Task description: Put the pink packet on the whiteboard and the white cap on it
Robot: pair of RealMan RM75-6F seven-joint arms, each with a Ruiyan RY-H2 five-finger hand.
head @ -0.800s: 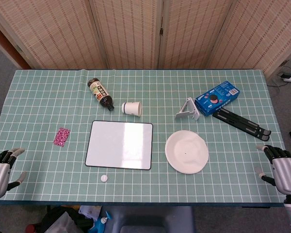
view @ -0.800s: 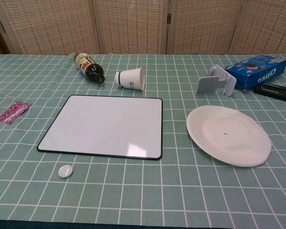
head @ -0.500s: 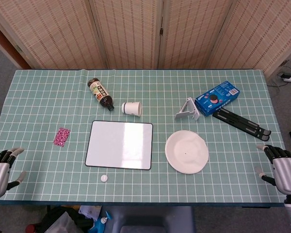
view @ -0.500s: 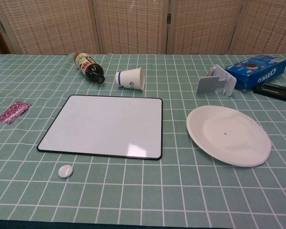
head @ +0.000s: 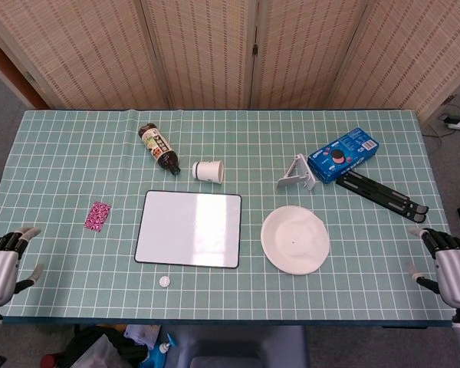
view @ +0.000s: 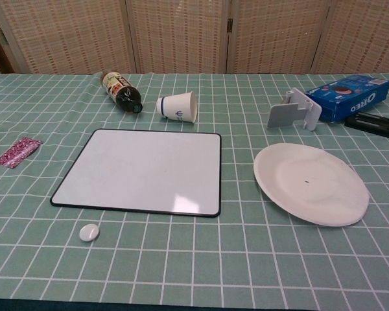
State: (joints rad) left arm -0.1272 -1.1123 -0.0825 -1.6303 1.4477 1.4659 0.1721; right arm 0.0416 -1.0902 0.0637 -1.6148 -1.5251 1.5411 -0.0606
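Note:
The pink packet (head: 97,215) (view: 17,151) lies flat on the green mat, left of the whiteboard (head: 189,228) (view: 141,170). Just below the board's near left corner sits the small white cap (head: 164,281) (view: 89,232). The whiteboard carries nothing. My left hand (head: 0,268) hovers at the table's near left corner, fingers apart and empty, well short of the packet. My right hand (head: 451,270) is at the near right corner, fingers spread, holding nothing. Neither hand appears in the chest view.
A dark bottle (head: 160,149) and a tipped paper cup (head: 208,171) lie behind the whiteboard. A white plate (head: 294,239) sits right of it. Farther right are a grey stand (head: 297,174), a blue Oreo box (head: 343,153) and a black folding stand (head: 382,192).
Both hands have slipped a little toward the near edge of the table. Nothing on the table has moved.

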